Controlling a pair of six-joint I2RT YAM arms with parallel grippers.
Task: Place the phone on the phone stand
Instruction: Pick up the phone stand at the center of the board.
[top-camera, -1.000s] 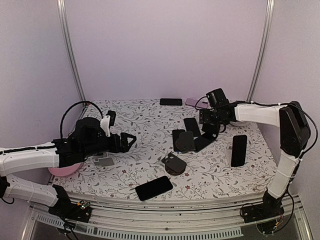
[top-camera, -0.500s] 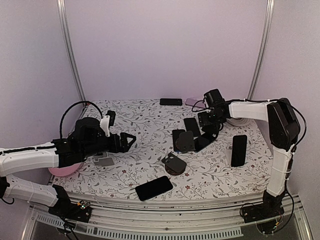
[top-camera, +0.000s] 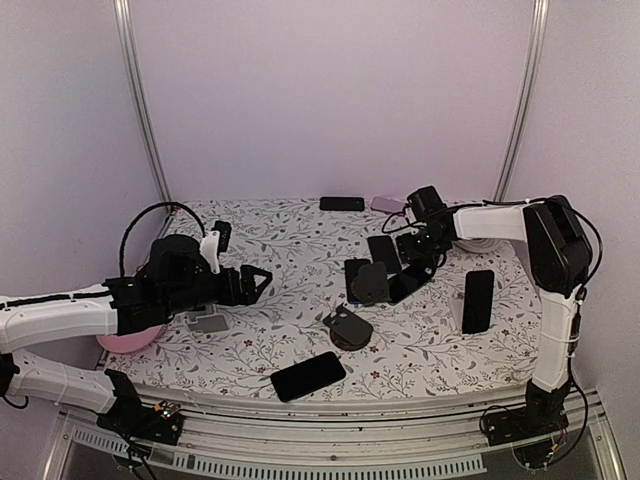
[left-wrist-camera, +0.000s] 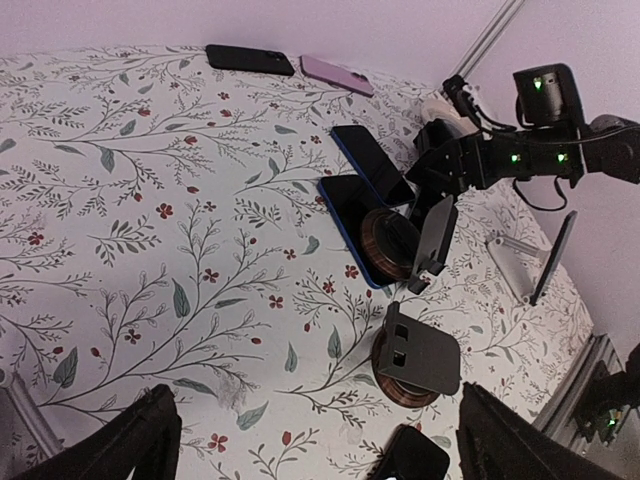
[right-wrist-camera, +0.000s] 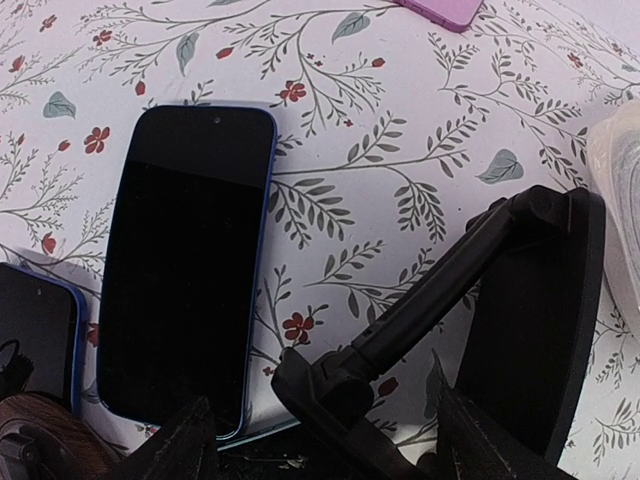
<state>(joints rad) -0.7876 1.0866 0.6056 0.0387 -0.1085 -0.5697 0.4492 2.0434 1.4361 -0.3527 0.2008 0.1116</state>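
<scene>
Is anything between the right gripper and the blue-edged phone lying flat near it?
Partly. In the right wrist view the black stand sits directly under the right gripper, its arm running between the open jaws. The phone lies flat beside the stand, screen uncovered, off to one side rather than beneath the gripper.

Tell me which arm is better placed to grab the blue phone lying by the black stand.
Right. The right gripper hangs above the blue phone and the black stand, jaws apart. The left gripper, open, is well off to the left.
</scene>
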